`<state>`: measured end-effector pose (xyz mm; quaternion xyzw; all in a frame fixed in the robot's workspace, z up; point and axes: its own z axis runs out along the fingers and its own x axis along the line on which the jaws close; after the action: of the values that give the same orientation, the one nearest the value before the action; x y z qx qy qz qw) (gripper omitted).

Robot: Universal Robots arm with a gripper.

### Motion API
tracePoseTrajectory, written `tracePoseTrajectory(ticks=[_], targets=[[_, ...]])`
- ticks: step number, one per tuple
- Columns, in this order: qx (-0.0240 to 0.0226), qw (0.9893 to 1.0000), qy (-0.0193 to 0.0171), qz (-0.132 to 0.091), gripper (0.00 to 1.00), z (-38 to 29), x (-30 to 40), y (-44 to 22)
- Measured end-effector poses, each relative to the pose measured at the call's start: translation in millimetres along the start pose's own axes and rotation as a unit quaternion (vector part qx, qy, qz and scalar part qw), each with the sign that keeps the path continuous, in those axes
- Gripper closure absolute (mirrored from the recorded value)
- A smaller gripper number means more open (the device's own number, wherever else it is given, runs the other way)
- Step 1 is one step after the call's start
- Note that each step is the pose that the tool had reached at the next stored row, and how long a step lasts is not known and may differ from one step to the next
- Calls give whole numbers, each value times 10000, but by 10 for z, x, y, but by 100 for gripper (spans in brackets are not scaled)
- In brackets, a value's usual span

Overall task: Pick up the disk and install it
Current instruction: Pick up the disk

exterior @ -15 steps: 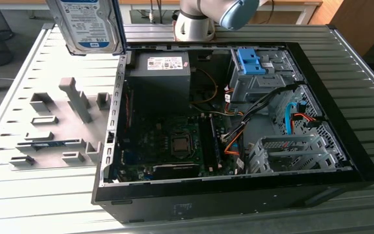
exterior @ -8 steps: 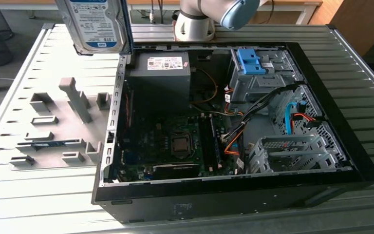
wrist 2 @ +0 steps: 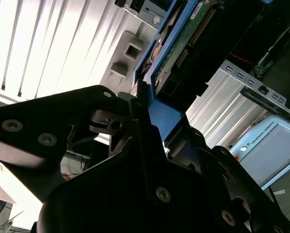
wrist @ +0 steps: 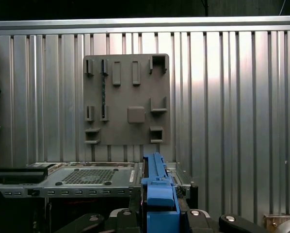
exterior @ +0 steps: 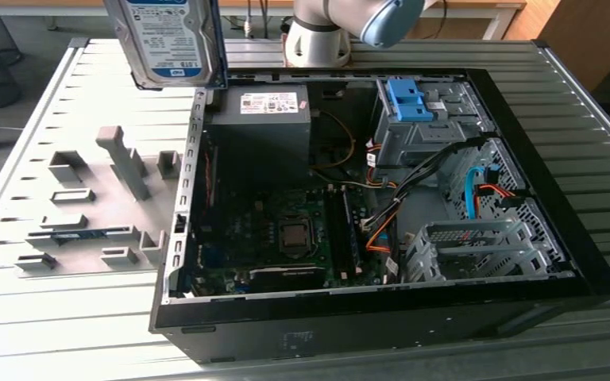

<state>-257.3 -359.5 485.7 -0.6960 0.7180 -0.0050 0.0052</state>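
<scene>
Exterior view: the disk (exterior: 167, 40) hangs upright in the air, above the surface (exterior: 61, 341), by a corner of the open computer case (exterior: 390, 317). Second wrist view: the pincer (wrist 2: 159, 119) is clamped on the disk's blue carrier. First wrist view: the grey fixture plate (wrist: 128, 99) lies beyond.

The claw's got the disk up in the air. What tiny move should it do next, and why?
Probably slide it toward the exterior view's right. The claw is shut on the disk by its blue bracket; the disk hangs at the left edge of the open case, while the grey drive cages sit along its right side.
</scene>
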Motion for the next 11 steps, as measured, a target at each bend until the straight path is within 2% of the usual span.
tracePoseTrajectory(ticks=[11], targets=[[0, 10000, 0, 0, 64, 3, -6, -200]])
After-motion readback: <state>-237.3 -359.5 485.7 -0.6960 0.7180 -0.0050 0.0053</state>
